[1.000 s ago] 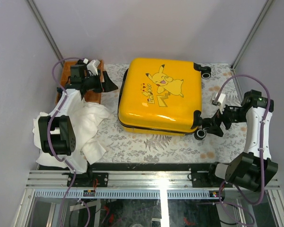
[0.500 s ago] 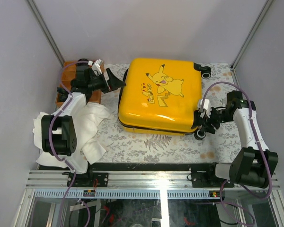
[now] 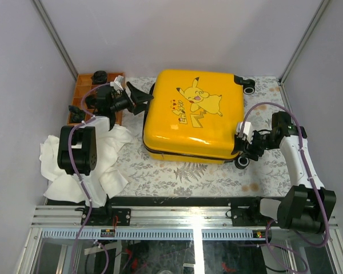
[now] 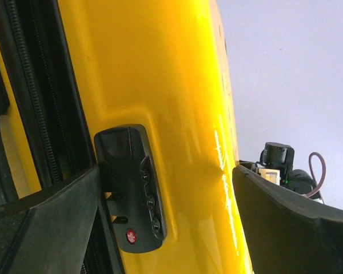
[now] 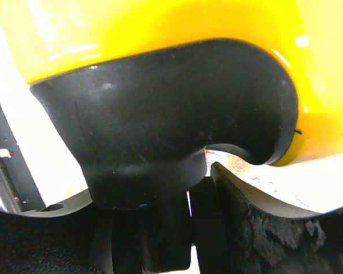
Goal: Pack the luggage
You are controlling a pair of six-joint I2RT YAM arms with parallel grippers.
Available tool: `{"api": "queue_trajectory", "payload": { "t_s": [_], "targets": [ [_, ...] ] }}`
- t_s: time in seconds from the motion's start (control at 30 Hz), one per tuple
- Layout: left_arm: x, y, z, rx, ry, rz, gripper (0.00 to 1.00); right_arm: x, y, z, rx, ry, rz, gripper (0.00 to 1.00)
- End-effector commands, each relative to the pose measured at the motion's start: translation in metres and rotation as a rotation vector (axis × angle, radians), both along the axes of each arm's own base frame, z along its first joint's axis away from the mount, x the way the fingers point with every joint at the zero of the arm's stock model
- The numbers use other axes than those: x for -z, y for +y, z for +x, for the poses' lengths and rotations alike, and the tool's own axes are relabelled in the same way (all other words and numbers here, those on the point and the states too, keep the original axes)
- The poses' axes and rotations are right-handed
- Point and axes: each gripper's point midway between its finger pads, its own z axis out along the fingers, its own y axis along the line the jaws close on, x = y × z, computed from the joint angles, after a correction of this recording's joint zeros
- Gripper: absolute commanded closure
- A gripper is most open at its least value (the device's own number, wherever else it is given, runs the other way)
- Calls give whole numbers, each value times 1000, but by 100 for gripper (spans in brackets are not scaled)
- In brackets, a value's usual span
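The yellow luggage [image 3: 194,117] with the Pikachu print lies flat and closed in the middle of the table. My left gripper [image 3: 142,98] is open at its left side. In the left wrist view the left gripper [image 4: 166,228] has its fingers spread across the yellow shell [image 4: 177,103], beside the black combination lock [image 4: 128,188]. My right gripper [image 3: 247,149] is at the near right corner wheel [image 3: 242,162]. In the right wrist view the right gripper [image 5: 160,240] is closed on the black wheel housing [image 5: 160,108] and wheel between its fingers.
An orange compartment tray [image 3: 83,85] with dark items stands at the back left, behind the left arm. A crumpled white cloth [image 3: 100,157] lies at the left, near the left arm's base. The luggage's far right wheel [image 3: 248,89] sticks out at the back.
My left gripper has swung right from over the tray to the luggage's left side. My right gripper has moved left, up to the near right wheel.
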Motion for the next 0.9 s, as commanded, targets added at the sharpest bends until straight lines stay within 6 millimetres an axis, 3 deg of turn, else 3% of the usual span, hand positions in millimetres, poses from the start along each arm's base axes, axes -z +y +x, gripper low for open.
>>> {"api": "queue_trajectory", "payload": {
  "t_s": [0.0,0.13,0.3,0.37,0.5,0.53,0.63,0.77,0.87],
  "targets": [
    [-65,-14,-22,144,-216,-66,14,-49,3,48,42,-278,15,99],
    [-78,-13,-49,170,-313,23,23,-89,8,66,72,-420,45,100],
    [-58,-1,-66,120,-303,144,24,-127,13,81,72,-523,75,100],
    [-32,16,-58,34,-228,198,20,-118,19,80,41,-484,71,100],
    [25,44,-41,-68,-108,398,5,-70,15,78,43,-361,24,97],
    [37,46,-40,-58,-83,425,3,-55,10,78,54,-333,-10,94],
    [55,47,-43,-11,-34,457,0,-23,-11,74,91,-252,-114,62],
    [52,46,-54,4,-54,459,0,-44,-26,53,185,-206,-41,19],
    [47,44,-63,-7,-77,440,0,-58,-31,33,247,-222,6,8]
  ]
}}
